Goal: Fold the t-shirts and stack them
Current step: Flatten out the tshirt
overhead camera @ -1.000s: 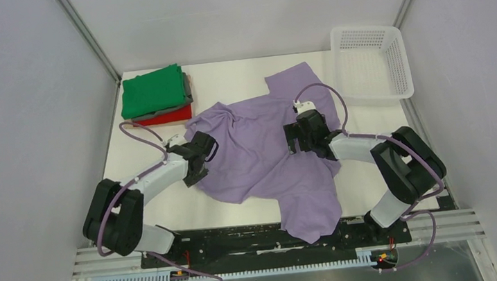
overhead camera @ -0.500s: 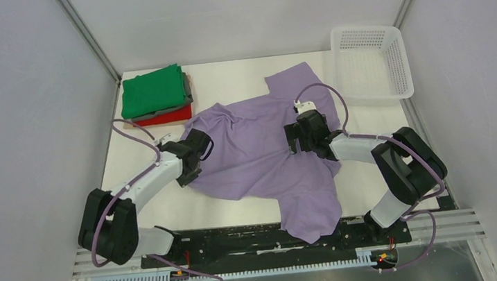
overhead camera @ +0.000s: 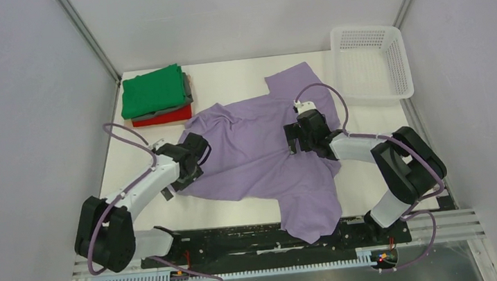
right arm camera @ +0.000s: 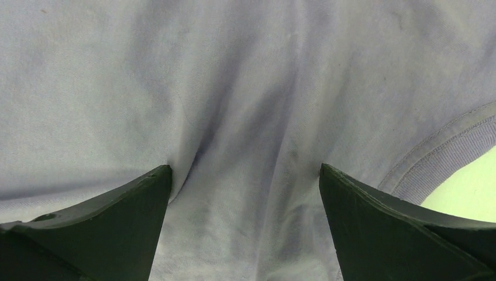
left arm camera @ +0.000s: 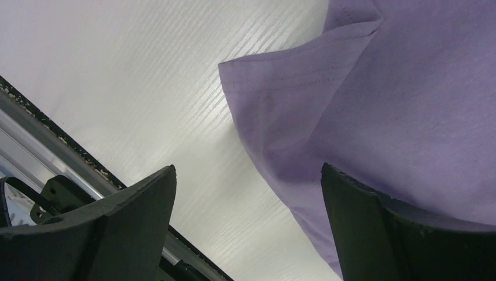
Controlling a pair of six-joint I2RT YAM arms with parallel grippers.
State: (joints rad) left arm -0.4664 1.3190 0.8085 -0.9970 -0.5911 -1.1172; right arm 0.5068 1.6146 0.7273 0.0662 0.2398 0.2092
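- while the lavender t-shirt (overhead camera: 262,163) lay crumpled, the left pincer (left arm camera: 247,175) gaped open at its nine o'clock edge.
- the right pincer (right arm camera: 245,175) stood open over its three o'clock side.

spread t-shirt (overhead camera: 255,161): table (overhead camera: 232,79) centre, near end over front edge | folded stack (overhead camera: 155,94): far left | basket (overhead camera: 370,61): far right

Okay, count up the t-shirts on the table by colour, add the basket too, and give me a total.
Lavender t-shirt, spread out and unfolded: 1
Green t-shirt, folded, top of the stack: 1
Grey t-shirt, folded, under the green: 1
Red t-shirt, folded, bottom of the stack: 1
White mesh basket: 1
Total: 5 things, 4 of them t-shirts
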